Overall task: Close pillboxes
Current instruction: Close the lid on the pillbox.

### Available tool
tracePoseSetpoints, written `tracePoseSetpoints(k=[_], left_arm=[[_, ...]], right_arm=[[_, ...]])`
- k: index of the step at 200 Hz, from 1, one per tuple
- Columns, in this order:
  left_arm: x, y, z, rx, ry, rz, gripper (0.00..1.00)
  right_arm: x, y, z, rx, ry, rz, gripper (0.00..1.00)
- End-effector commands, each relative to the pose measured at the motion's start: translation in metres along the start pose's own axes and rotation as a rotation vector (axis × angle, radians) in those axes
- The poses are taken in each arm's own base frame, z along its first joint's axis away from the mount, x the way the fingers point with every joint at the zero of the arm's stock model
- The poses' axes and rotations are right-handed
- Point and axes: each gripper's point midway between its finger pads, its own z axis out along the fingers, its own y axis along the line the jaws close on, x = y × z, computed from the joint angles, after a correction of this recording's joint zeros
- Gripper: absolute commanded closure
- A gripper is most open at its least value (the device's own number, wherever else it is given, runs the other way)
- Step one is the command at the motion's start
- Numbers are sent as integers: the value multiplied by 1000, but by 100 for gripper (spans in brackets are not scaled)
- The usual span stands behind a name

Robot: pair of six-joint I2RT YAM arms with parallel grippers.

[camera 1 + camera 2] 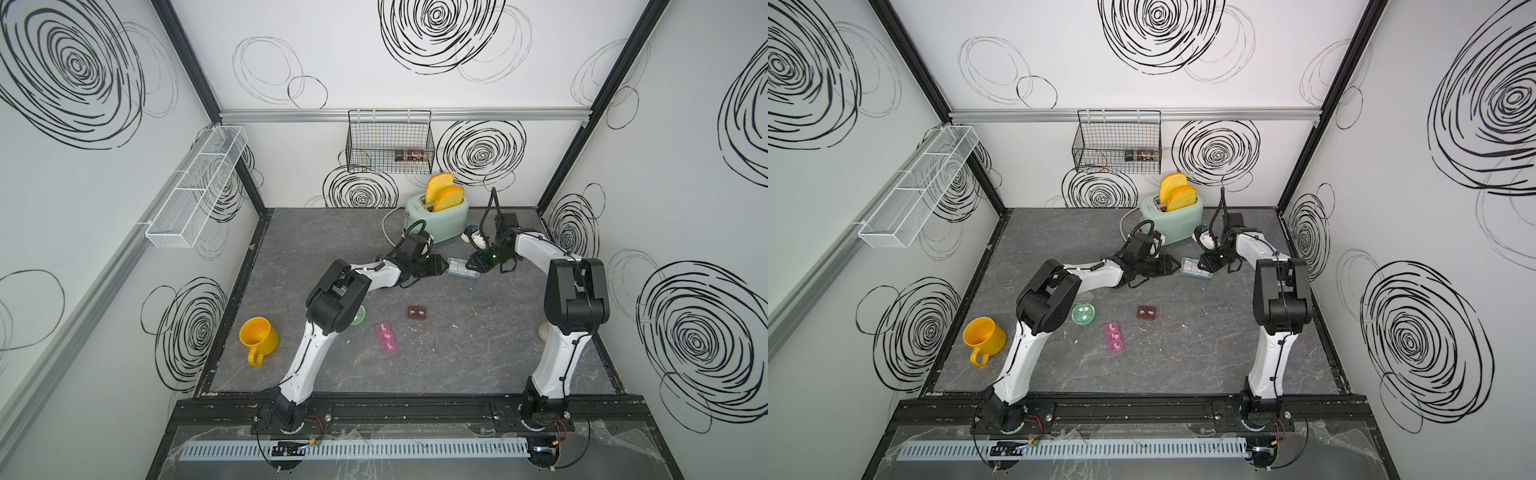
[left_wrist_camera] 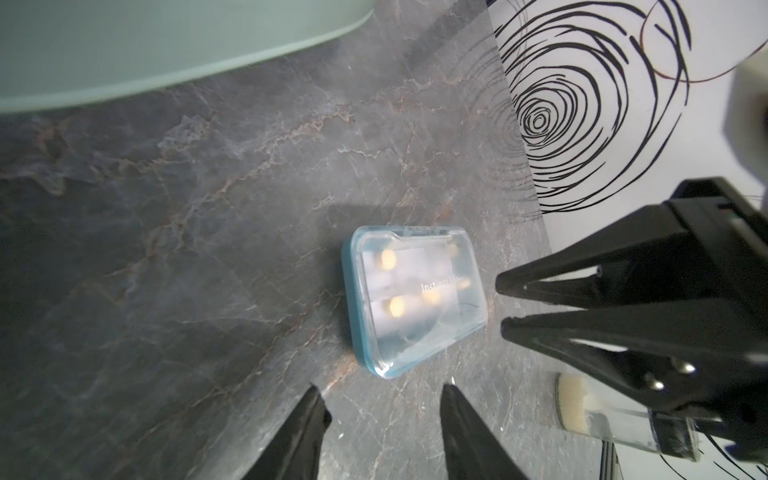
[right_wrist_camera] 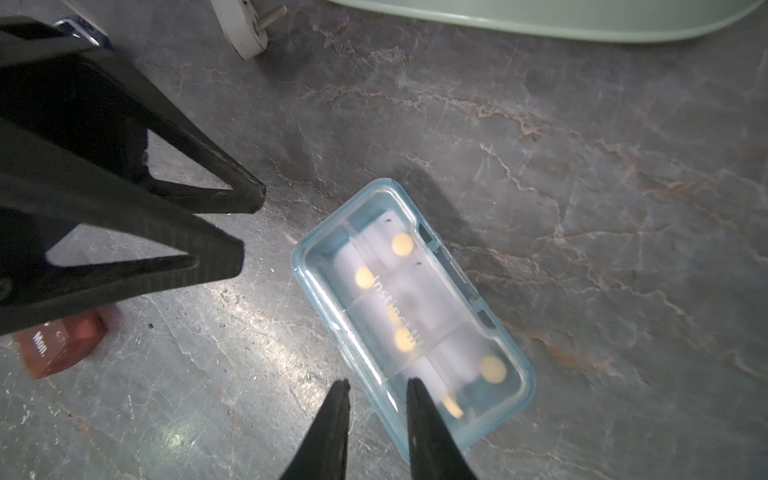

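The clear-blue pillbox (image 1: pixel 462 268) lies flat on the table (image 1: pixel 457 357) between the two claws, in front of the toaster (image 1: pixel 440 218). In both top views the claws cover their own tips, so I cannot read there how they stand. The wrist views give it.

The left wrist view shows the left claw (image 2: pixel 384 392) spread, with only bare table in the gap. The clear-blue pillbox (image 2: pixel 411 299) is just ahead of its tips and not touching them. The same view shows the right claw (image 2: pixel 501 305) from the side, at the far short end of the box. Its tips are drawn almost together, with a thin slit between them and nothing in it. Whether they touch the box I cannot tell from here.

The right wrist view adds that one finger (image 3: pixel 424 424) of the right claw (image 3: pixel 379 383) stands over a corner of the box, the other over the table beside it. Yellow pills (image 3: pixel 402 244) show through the lid (image 3: pixel 436 316), which lies down on the box. If it is clipped, I cannot tell. The left claw (image 3: pixel 249 226) is near the box, with a strip of table between.

Nearer to me than the left claw lie the brown two-cell box (image 1: pixel 417 312) and the pink strip (image 1: pixel 386 338). Only the right wrist view lets one read "Mon." on the brown two-cell box (image 3: pixel 58 345).

In a top view the round green box (image 1: pixel 1083 313) shows whole beside the left arm (image 1: pixel 1046 299) and seems open. In a top view (image 1: pixel 362 316) only its green edge shows behind that arm.
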Motion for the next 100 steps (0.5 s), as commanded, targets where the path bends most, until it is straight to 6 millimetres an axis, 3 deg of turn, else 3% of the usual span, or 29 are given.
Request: tracePoseSetpoints(k=[1, 52, 100], left_arm=[[-10, -13, 9, 2, -32, 41, 49], [-5, 0, 24, -47, -15, 54, 48], [2, 9, 35, -102, 13, 84, 47]], right_arm=[[-5, -7, -9, 75, -20, 66, 68], [-1, -14, -3, 113, -67, 276, 53], [3, -19, 9, 106, -52, 335, 42]])
